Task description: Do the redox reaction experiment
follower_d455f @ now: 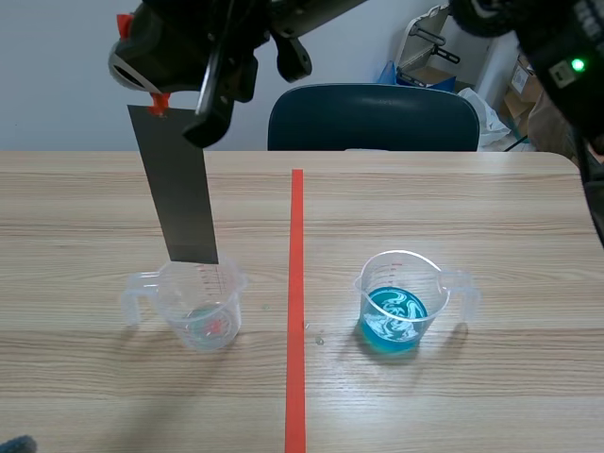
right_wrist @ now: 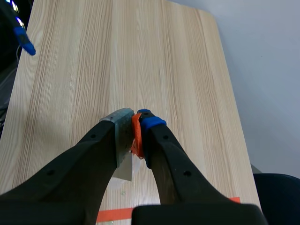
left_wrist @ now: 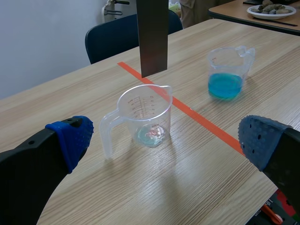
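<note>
A long grey metal strip [follower_d455f: 179, 189] [left_wrist: 152, 37] hangs upright, its lower end just above the rim of the left clear beaker [follower_d455f: 200, 302] [left_wrist: 145, 117]. That beaker holds a thin pale layer with a reddish trace at its bottom. My right gripper [follower_d455f: 179, 99] [right_wrist: 133, 126] reaches across from the upper right and is shut on the strip's [right_wrist: 123, 140] top, where an orange clip [right_wrist: 136, 136] sits. A second beaker [follower_d455f: 401, 302] [left_wrist: 227, 70], right of the tape line, holds blue liquid. My left gripper [left_wrist: 164, 145] is open, low over the table, in front of the left beaker.
An orange-red tape line [follower_d455f: 296, 302] splits the wooden table between the beakers. A dark blue chair [follower_d455f: 373, 118] stands behind the far edge. Boxes and clutter [follower_d455f: 528, 85] sit at the back right. Another table with a plate [left_wrist: 274, 10] lies beyond.
</note>
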